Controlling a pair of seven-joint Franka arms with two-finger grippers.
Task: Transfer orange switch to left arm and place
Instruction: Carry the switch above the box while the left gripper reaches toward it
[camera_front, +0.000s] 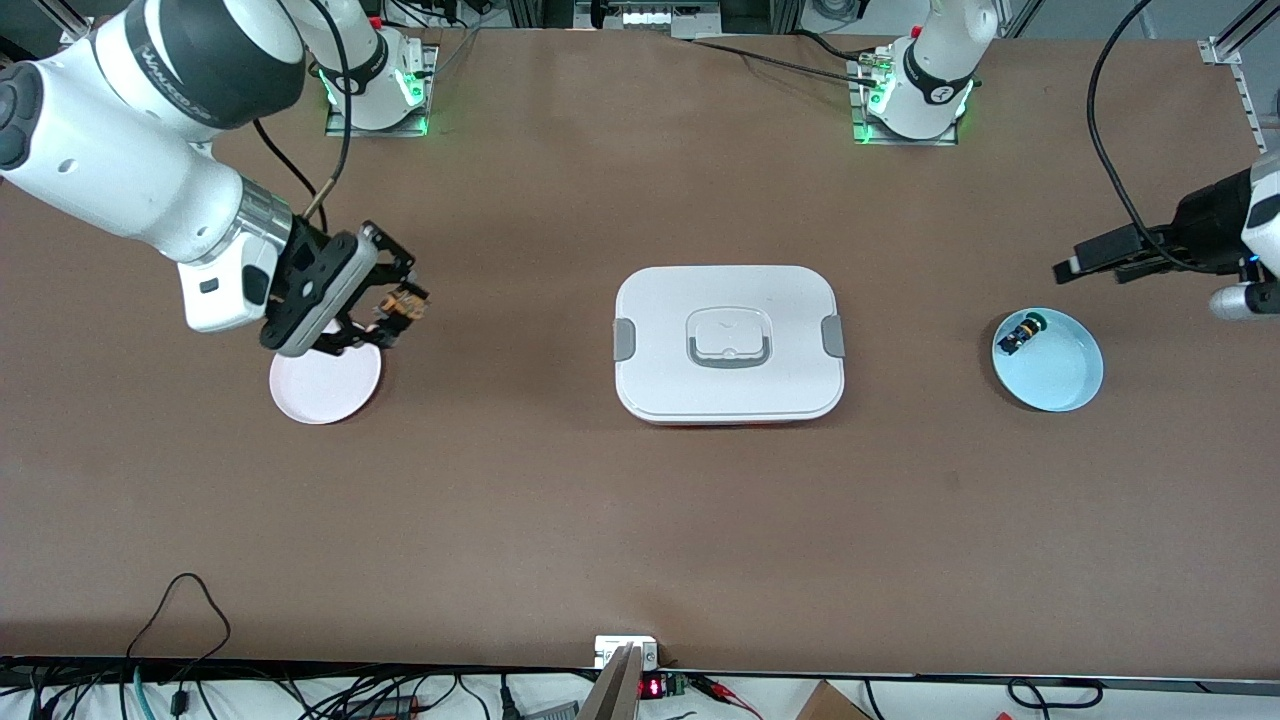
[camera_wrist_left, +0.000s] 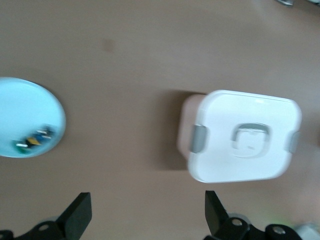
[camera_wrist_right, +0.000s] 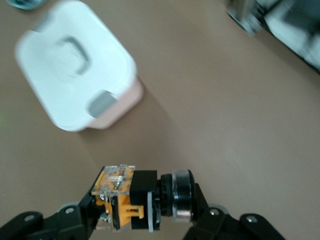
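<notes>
My right gripper (camera_front: 398, 305) is shut on the orange switch (camera_front: 405, 303), a small black and orange part (camera_wrist_right: 137, 199) held crosswise between the fingers. It hangs high above the pink plate (camera_front: 325, 385) at the right arm's end of the table. The white box (camera_front: 728, 344) lies shut in the middle of the table, and both wrist views show it, the box (camera_wrist_left: 244, 136) and the box (camera_wrist_right: 75, 65). My left gripper (camera_front: 1066, 268) is open and empty, up in the air above the table near the blue plate (camera_front: 1060, 370).
On the blue plate lies a small green-capped switch (camera_front: 1021, 333) with a blue and yellow body, also seen as the green-capped switch (camera_wrist_left: 34, 140) in the left wrist view. Cables and a small device line the table edge nearest the front camera.
</notes>
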